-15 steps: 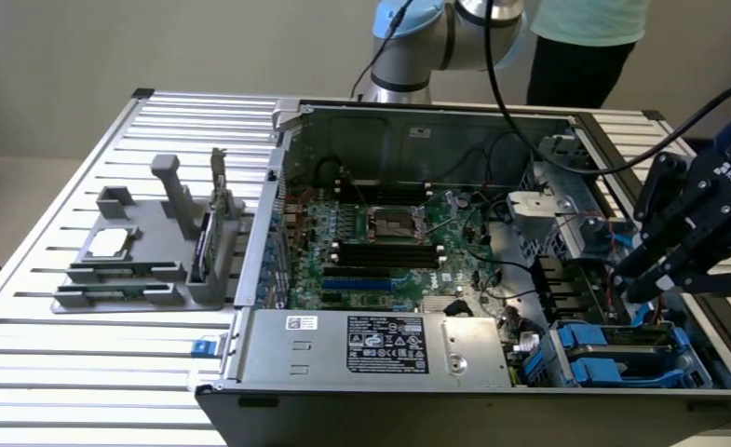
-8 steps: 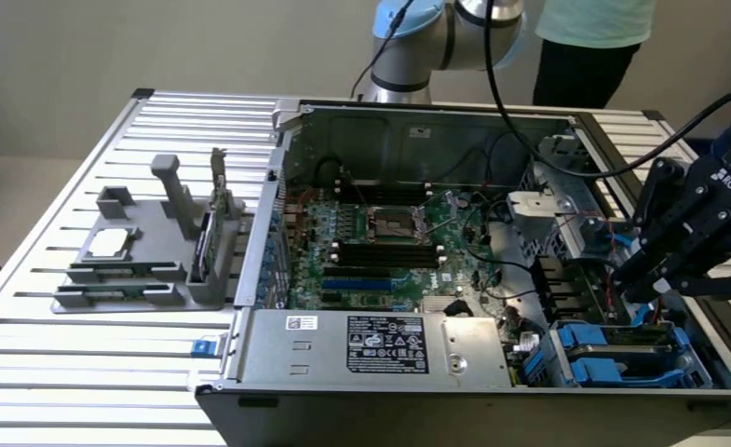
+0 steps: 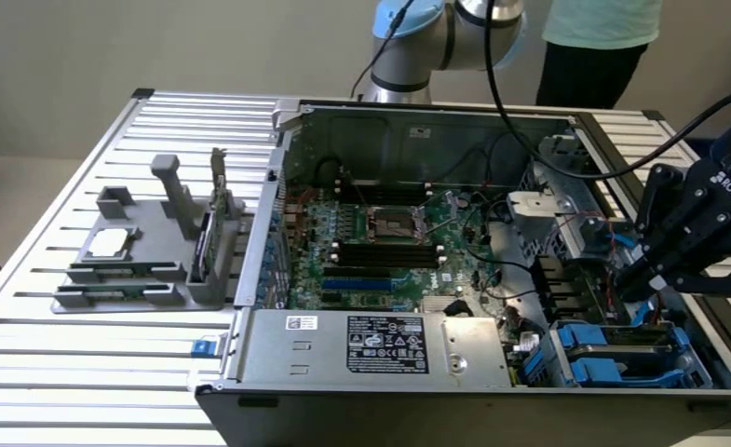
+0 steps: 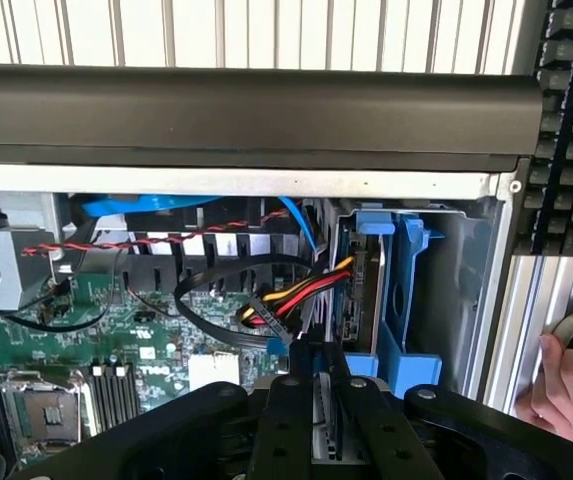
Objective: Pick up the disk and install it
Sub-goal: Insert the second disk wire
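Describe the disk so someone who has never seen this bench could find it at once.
Find the open computer case on the slatted table, then go to its near corner on the exterior view's right, past the silver box with the black-and-white label. The disk sits there under the black hand; its bright blue plastic caddy sets it apart from the green motherboard.

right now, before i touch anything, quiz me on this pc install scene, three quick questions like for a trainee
1. True or false: the computer case is closed by its side panel.
2. What colour is the disk caddy in the drive bay? A red, B blue, C green.
3. Fill in: the gripper is at the case's end on the exterior view's ____.

Key: 1 false, the case lies open; 2 B; 3 right.
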You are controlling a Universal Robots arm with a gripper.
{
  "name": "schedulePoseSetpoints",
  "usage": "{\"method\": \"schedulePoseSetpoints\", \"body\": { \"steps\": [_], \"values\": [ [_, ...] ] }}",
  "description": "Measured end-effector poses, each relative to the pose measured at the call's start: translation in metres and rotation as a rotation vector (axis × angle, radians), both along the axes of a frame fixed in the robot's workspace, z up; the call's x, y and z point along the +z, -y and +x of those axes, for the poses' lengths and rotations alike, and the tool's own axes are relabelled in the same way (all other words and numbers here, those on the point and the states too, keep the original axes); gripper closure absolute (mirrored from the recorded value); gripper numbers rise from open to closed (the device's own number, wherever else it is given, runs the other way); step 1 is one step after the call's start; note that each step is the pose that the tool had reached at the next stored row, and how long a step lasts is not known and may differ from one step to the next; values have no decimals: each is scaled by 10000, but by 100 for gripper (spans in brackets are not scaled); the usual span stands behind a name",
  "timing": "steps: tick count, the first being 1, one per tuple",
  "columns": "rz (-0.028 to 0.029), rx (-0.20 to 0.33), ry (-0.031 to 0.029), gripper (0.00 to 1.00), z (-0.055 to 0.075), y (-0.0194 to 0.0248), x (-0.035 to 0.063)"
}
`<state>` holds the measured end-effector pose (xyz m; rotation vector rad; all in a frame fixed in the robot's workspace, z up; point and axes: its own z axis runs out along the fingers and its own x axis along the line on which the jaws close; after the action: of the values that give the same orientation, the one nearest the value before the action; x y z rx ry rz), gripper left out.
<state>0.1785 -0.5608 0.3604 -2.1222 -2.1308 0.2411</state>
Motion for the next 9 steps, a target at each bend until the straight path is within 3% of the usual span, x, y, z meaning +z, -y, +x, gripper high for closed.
{"method": "schedulePoseSetpoints", "body": {
  "steps": [9],
  "values": [
    [-2, -1, 0, 83, -12, 69, -48]
  ]
}}
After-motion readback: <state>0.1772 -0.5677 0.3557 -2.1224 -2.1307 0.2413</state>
